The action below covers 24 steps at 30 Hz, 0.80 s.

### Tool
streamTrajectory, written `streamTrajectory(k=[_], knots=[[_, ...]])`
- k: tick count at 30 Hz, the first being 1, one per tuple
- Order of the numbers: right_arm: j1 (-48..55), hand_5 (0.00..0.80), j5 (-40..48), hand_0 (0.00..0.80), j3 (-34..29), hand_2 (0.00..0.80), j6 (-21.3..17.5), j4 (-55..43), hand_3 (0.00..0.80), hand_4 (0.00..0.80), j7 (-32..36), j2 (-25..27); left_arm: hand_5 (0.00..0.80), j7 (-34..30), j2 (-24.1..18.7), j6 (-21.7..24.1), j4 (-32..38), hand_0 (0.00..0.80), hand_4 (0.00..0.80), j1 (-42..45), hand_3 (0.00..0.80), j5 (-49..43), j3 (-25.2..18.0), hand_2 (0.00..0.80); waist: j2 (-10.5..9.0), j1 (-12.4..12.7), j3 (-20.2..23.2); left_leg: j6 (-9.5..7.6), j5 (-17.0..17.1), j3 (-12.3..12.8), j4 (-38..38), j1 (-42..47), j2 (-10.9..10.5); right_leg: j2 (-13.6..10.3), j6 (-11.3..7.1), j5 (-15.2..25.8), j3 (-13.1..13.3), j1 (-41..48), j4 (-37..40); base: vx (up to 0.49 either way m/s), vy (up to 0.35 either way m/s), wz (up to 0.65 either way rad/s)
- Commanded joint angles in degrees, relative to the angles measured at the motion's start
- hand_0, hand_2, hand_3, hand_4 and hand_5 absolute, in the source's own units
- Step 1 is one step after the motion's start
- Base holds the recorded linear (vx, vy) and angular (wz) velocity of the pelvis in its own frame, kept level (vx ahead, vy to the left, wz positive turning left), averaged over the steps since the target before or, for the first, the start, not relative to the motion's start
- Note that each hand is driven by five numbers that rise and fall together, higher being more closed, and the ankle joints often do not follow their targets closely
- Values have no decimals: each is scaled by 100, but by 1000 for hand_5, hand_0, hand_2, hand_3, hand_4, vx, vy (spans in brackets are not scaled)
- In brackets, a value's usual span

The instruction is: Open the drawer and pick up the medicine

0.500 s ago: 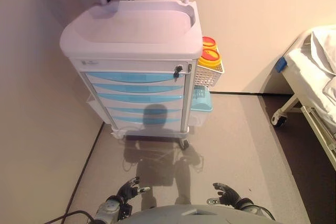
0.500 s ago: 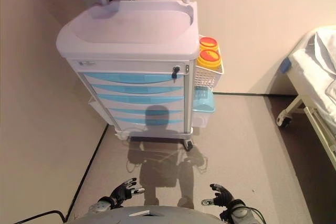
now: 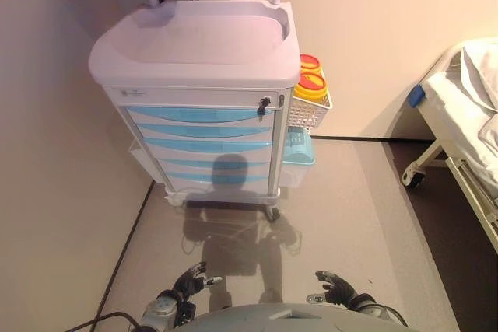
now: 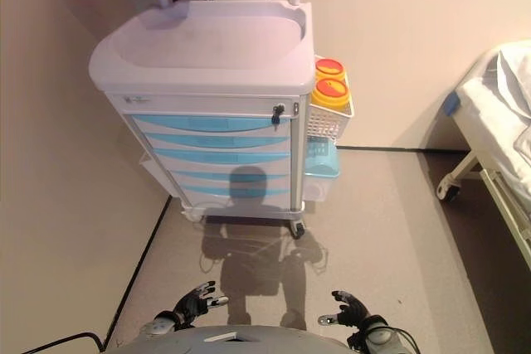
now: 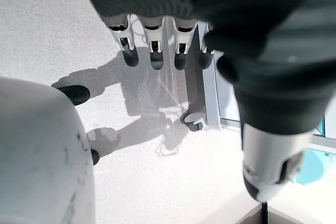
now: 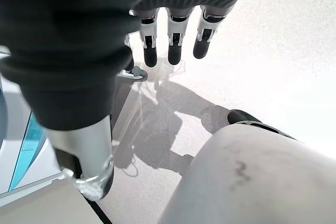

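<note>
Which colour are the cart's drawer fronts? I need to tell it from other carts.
Light blue drawer fronts set in a white cart, clearest in the left eye view.

White cart (image 3: 194, 52) with pale lilac top and light blue drawers (image 3: 201, 139). White mesh basket (image 3: 309, 109) on its side, holding two yellow jars (image 3: 310, 85) with red-orange lids. Turquoise bin (image 3: 298, 148) under it. Grey speckled floor (image 3: 350, 207), cream walls (image 3: 373, 29). White bed (image 3: 467, 106) with a blue corner piece (image 3: 416, 96).
</note>
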State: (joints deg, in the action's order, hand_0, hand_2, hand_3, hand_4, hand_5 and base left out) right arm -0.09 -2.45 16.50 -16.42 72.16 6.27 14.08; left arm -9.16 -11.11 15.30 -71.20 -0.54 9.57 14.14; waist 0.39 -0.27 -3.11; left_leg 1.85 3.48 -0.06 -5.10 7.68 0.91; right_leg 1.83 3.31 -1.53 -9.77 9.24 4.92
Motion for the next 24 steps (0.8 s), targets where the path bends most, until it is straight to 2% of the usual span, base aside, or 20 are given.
streamTrajectory(k=[1, 8, 14, 20, 23, 24], knots=[[-242, 0, -104, 0, -16, 0, -153, 244, 0, 0, -109, -248, 0, 100, 130, 44, -415, 0, 0, -226, 0, 31, -155, 0, -182, 32, -67, -298, -667, 297, 10, 35, -334, -325, -638, 182, 58, -164, -31, 42, 10, 0], [-181, 0, -144, 0, -62, 0, -176, 271, 0, 0, -209, -248, 0, 215, 96, -127, -479, 0, 0, -215, 0, 103, -285, 0, -164, 9, -99, -318, -651, 327, 10, 26, -356, -359, -648, 170, 80, -214, -101, 69, 18, 0], [-123, 0, -228, 0, -100, 0, -177, 246, 0, 0, -298, -207, 0, 362, 34, -124, -497, 0, 0, -258, 0, 350, -458, 0, -145, -45, -227, -400, -684, 358, 91, -35, -421, -414, -646, 159, 191, -350, -229, 75, 56, -12], [-147, 0, -192, 0, -67, 0, -165, 117, 0, 0, -334, -128, 0, 485, -28, 56, -449, 0, 0, -342, 0, 691, -618, 0, -188, -78, -427, -495, -825, 440, 455, -267, -485, -494, -641, 164, 320, -602, -452, 44, 74, -16], [-282, 0, -33, 0, -3, 0, -199, -26, 0, 0, -417, -99, 0, 599, -131, 374, -292, 0, 0, -632, 0, 1323, -799, 0, -231, -98, -759, -628, -941, 585, 935, -700, -483, -602, -650, 36, 350, -1233, -1202, -57, 72, -29], [-286, 0, -32, 0, -3, 0, -199, -25, 0, 0, -417, -99, 0, 598, -132, 374, -294, 0, 0, -635, 0, 1324, -800, 0, -233, -95, -752, -628, -947, 589, 948, -718, -483, -603, -650, 29, 354, -1254, -1219, -123, 49, -41]])
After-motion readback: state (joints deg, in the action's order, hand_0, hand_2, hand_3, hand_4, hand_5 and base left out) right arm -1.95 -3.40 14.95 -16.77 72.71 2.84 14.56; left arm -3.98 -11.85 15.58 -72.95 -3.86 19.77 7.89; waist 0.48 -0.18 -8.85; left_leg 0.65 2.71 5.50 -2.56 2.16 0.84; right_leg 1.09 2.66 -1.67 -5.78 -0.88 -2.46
